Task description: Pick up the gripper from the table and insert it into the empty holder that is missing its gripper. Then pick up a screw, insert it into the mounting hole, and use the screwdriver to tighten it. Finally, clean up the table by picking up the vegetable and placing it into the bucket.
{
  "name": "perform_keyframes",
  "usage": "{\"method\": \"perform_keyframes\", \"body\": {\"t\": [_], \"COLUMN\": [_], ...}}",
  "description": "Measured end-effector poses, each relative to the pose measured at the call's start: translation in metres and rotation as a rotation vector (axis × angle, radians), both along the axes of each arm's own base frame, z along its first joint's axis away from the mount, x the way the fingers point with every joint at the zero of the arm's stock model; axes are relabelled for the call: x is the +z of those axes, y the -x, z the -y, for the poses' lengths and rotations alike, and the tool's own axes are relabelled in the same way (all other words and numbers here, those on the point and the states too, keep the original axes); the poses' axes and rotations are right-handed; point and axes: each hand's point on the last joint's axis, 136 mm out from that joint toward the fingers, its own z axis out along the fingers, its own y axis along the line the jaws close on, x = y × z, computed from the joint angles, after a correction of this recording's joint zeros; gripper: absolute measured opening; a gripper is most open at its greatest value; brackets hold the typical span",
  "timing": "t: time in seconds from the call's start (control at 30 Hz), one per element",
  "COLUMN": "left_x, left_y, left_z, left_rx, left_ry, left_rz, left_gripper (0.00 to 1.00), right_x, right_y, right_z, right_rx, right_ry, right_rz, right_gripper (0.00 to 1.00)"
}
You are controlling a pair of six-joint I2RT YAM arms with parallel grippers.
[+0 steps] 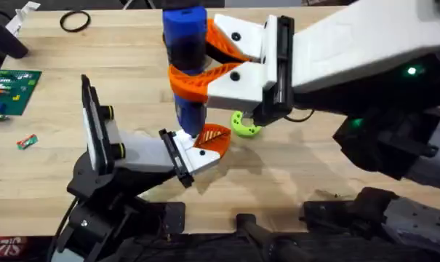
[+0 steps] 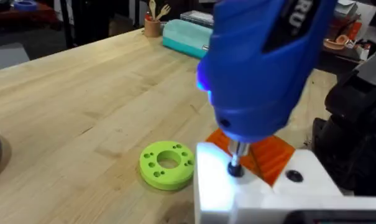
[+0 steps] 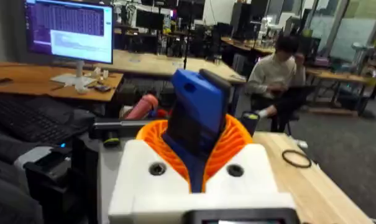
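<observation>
screwdriver (image 1: pixel 185 51) tip behind gripper (image 1: pixel 212 138)

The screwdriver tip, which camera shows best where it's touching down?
The left wrist view: the screwdriver bit meets a screw on the white holder, beside the small orange gripper. Overhead shows its blue body clamped in the right gripper, tip hidden. The right wrist view shows its upper body.
</observation>
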Motion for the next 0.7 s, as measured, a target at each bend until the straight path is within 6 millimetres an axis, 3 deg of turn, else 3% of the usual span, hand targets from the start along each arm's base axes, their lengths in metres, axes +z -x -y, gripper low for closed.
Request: {"method": "perform_keyframes", "body": {"t": [0.7], "left_x": [-0.0001], "left_y": [0.0009], "left_z": [0.0006], "left_rx": [-0.005], "left_ry": [0.001], "left_rz": [-0.003], "left_gripper": [0.016], "right_x": [-0.0056], "right_y": [-0.0006], "right_z": [0.0003], "right_rx": [-0.005], "right_ry": [0.026], "right_rz": [-0.022], "right_gripper": [0.057]}}
